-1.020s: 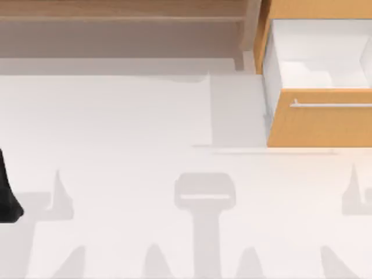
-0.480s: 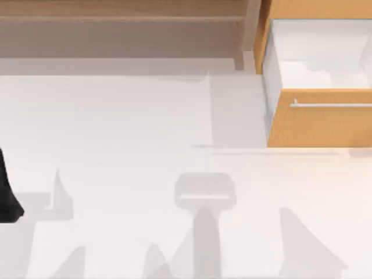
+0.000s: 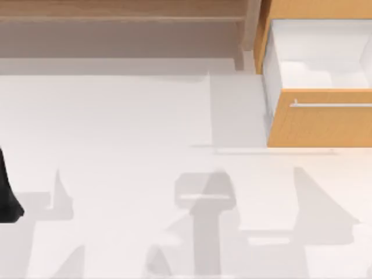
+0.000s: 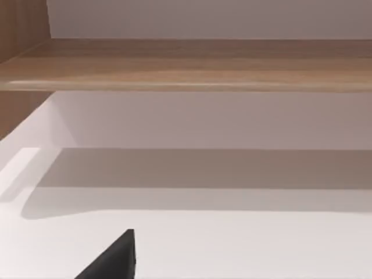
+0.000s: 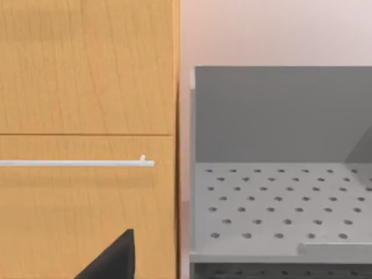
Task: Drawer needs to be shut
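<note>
While shadows shifted on the table (image 3: 116, 128), the drawer (image 3: 325, 125) stayed open — unmoved.

You will find no readable text, label, brand, number or sign on any surface in these views.

Left arm (image 3: 8, 195) sits as a dark shape at the far left edge, lower half of the top view, low over the table.
</note>
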